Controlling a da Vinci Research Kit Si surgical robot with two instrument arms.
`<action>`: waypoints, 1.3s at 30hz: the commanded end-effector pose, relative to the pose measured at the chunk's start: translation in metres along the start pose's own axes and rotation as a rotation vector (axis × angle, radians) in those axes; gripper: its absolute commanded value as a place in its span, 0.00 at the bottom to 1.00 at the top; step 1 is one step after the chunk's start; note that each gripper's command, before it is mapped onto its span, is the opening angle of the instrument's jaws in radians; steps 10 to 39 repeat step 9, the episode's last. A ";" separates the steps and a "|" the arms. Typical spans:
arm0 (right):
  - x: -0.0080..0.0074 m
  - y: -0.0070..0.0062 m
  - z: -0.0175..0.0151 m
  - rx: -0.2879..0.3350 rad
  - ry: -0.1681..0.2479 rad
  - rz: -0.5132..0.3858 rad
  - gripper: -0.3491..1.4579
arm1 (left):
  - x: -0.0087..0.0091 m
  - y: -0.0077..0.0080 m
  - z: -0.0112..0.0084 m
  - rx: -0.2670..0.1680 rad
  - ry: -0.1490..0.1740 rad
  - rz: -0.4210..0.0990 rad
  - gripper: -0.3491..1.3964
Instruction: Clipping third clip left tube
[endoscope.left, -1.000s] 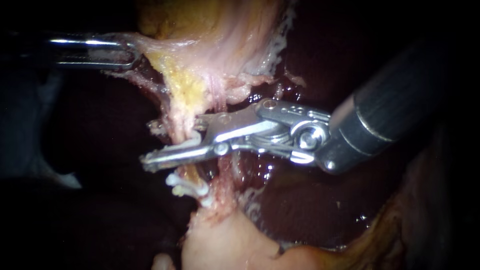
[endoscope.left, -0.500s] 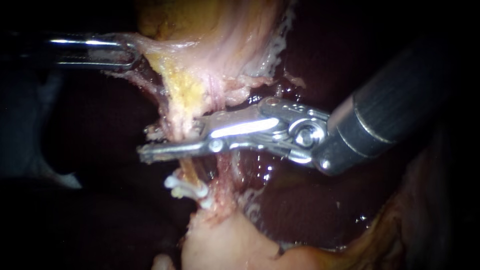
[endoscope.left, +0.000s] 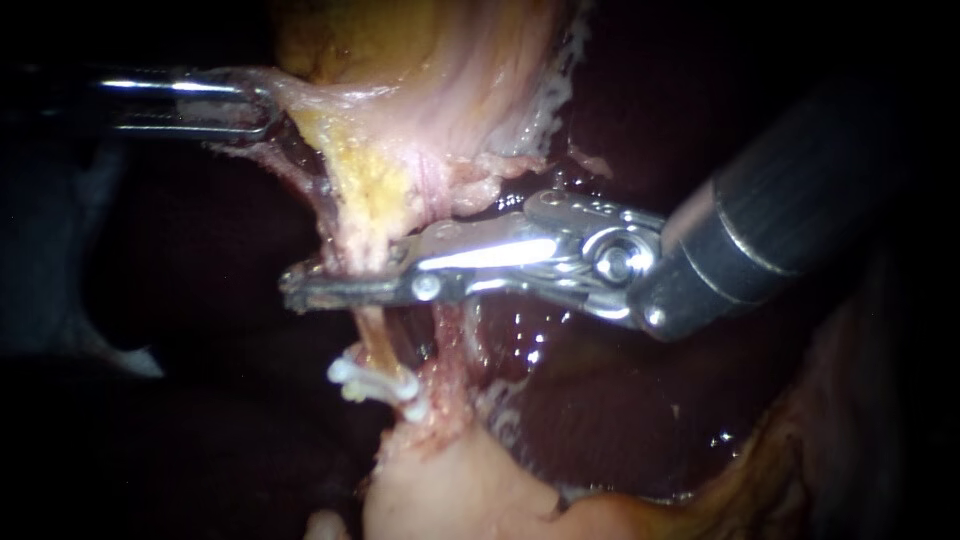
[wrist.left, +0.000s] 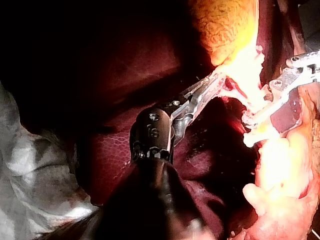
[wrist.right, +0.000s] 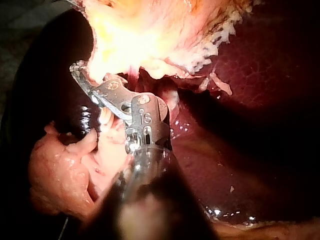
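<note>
Dark liver (endoscope.left: 600, 400) lies behind. The right instrument (endoscope.left: 300, 290), jaws apart a second ago, now clamps the left tube (endoscope.left: 372, 335) beside two white clips (endoscope.left: 375, 382); the left instrument (endoscope.left: 262, 105) grips gallbladder (endoscope.left: 450, 100) tissue.

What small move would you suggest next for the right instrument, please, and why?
Probably open the slender silver right instrument and ease it back: its jaws look shut across the pale pink left tube, just above the two white clips, so the squeeze looks complete.

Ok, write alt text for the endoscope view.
My right instrument comes in from the right, jaws shut across the left tube just above white clips. My left instrument grips pale tissue at upper left.
</note>
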 end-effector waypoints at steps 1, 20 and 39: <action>-0.0001 0.0001 -0.0001 -0.001 0.000 -0.001 0.00 | 0.0000 0.0000 0.0000 0.000 0.000 0.000 0.00; -0.0003 0.0006 -0.0004 -0.001 -0.001 -0.003 0.00 | 0.0000 0.0000 0.0001 0.001 0.000 0.000 0.00; -0.0003 0.0006 -0.0004 -0.001 -0.001 -0.003 0.00 | 0.0000 0.0000 0.0001 0.001 0.000 0.000 0.00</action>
